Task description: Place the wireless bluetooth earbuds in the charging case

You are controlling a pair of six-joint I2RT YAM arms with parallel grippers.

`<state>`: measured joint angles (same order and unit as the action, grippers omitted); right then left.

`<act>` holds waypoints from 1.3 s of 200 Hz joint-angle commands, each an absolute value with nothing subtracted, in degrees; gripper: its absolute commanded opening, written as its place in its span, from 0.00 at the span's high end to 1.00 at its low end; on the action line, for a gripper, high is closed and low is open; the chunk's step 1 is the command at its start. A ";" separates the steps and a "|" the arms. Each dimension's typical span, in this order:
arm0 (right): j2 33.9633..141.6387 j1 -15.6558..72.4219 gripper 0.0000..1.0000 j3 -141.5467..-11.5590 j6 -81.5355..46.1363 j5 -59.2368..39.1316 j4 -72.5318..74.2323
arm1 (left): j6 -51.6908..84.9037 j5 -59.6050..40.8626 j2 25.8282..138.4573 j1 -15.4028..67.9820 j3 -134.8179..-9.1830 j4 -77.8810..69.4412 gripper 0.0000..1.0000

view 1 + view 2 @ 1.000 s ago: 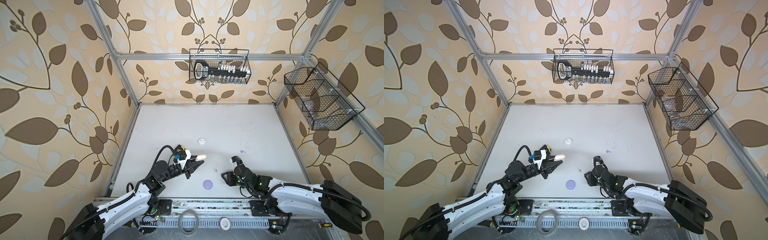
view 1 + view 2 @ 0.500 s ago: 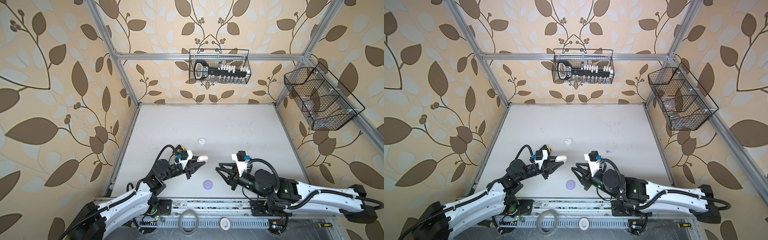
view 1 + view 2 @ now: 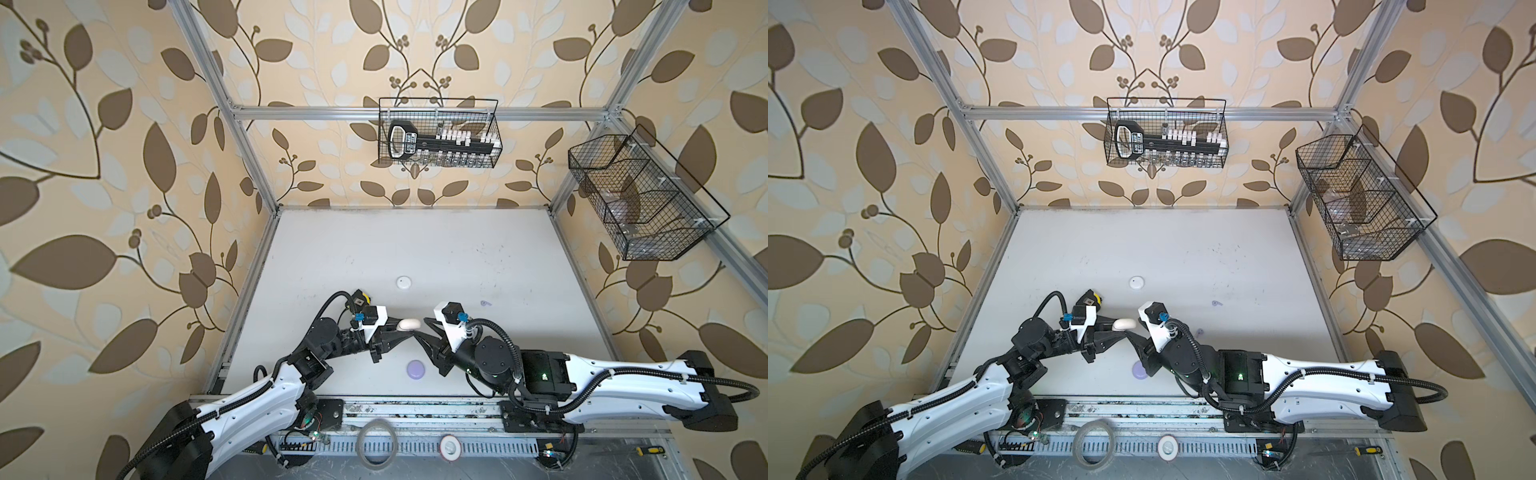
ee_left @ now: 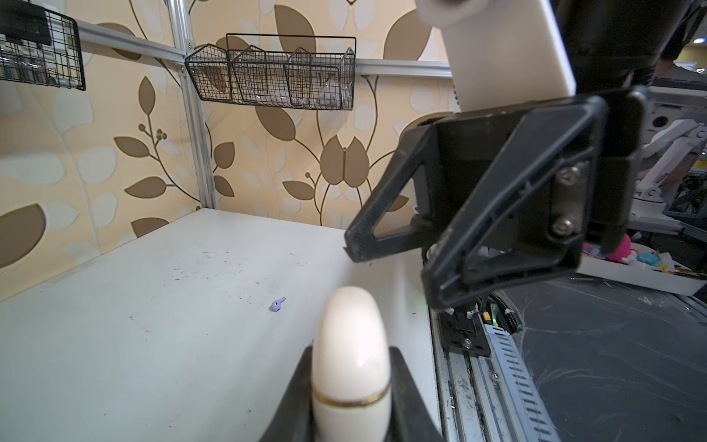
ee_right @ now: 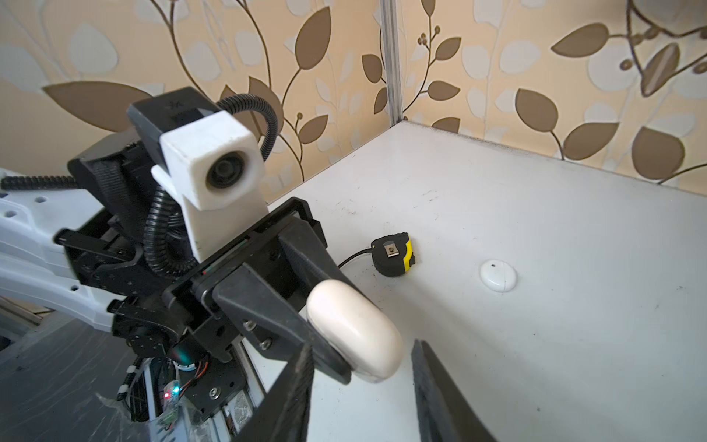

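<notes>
Two grippers meet at the cream charging case point(image 3: 409, 323): the left gripper point(image 3: 400, 329) clamps it, and the right gripper point(image 3: 420, 331), jaws parted at its free end, should close squarely and gently.

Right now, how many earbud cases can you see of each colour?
cream case: 1
white case: 1
lavender case: 1
Total: 3
</notes>
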<state>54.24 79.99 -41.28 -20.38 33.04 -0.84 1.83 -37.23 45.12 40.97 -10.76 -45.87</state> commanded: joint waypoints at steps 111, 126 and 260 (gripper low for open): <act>57.62 75.04 0.54 -43.07 -20.31 27.86 -1.03 | 1.15 -41.39 44.88 41.84 -13.25 -50.80 1.00; 57.32 73.58 0.54 -42.89 -21.34 27.27 -1.07 | 1.10 -41.57 44.91 41.92 -13.26 -50.81 1.00; 54.78 69.35 0.59 -43.25 -26.66 22.06 -1.26 | 2.23 -34.97 45.47 42.19 -12.44 -50.63 1.00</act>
